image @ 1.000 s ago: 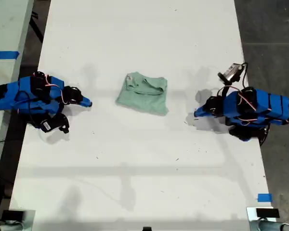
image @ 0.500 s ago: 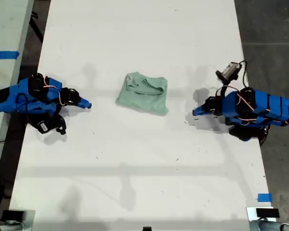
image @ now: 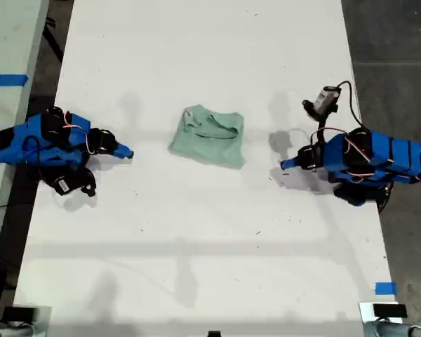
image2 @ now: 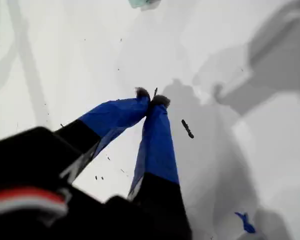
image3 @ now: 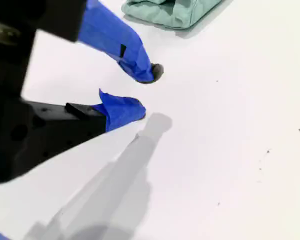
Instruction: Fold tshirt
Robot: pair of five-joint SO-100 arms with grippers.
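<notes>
The exterior view shows the tshirt (image: 209,136) as a compact folded bundle at mid-table (image: 196,246), between two blue arms, apart from both. The wrist views show jaw state. My first gripper (image2: 150,97) has its jaws closed tip to tip, holding nothing; only a sliver of the tshirt (image2: 142,3) appears there. My second gripper (image3: 144,91) has its jaws narrowly parted and empty, near the tshirt (image3: 170,11). A blue tape piece (image: 384,288) lies at the exterior view's lower right
</notes>
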